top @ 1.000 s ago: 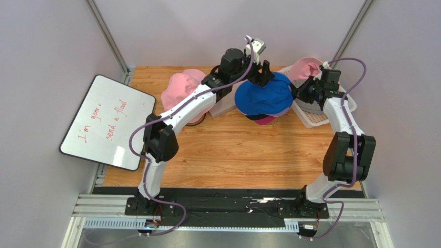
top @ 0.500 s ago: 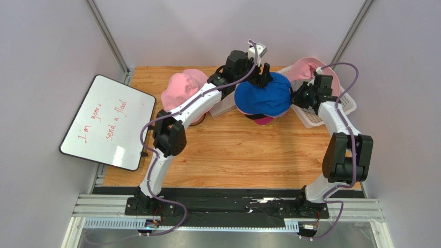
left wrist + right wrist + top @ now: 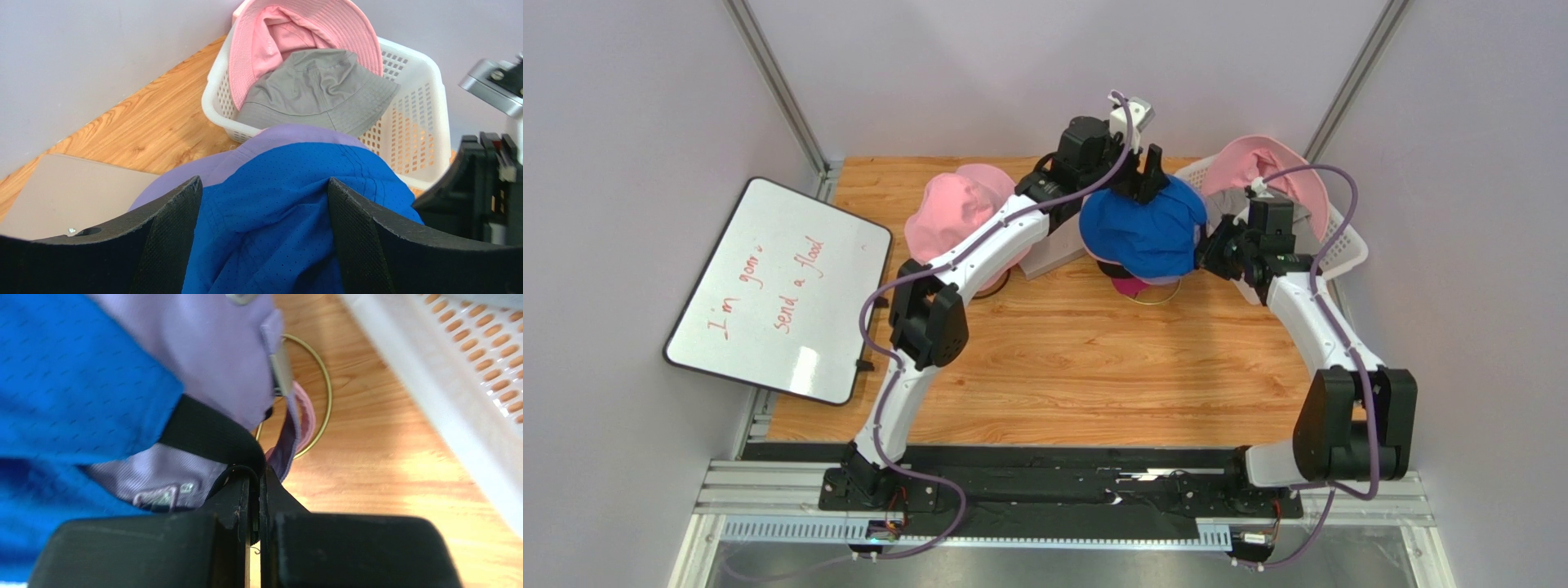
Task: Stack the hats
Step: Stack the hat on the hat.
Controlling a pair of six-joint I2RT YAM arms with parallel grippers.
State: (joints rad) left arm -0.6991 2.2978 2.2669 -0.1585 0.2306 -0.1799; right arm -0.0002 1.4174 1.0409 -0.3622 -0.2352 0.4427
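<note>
- The blue cap (image 3: 1143, 230) sits on top of a pile of caps at the far middle of the surface (image 3: 1075, 355), directly under the left hand (image 3: 1133, 181).
- That left hand is spread wide, with one finger (image 3: 169, 239) on each side of the blue crown. I cannot tell whether the fingers touch the cloth.
- Under the blue cap lies a lavender cap (image 3: 276, 138), poking out just ahead of the left hand's fingertips.
- Lower down, a magenta cap (image 3: 1133, 288) peeks out at the near edge of the pile.
- The right hand (image 3: 256, 474) reaches the pile from its right side, fingers pressed together on a black strap (image 3: 209, 432) that runs across the lavender cloth.
- Just past the right hand's fingertips, a gold wire ring (image 3: 322, 386) lies on the wood beneath the pile.
- Beyond the left hand's fingertips stands a white basket (image 3: 423, 92), just to the outer side of the right hand.
- In the basket are a grey bucket hat (image 3: 319, 92) and, behind it, a pink bucket hat (image 3: 294, 30) showing its inside.
- A flat grey box (image 3: 67, 196) lies beside the pile, left of the left hand.
- Further left of that hand sits another pink hat (image 3: 952, 214).
- A whiteboard (image 3: 781, 288) with red writing is at the left edge, well apart from both hands.
</note>
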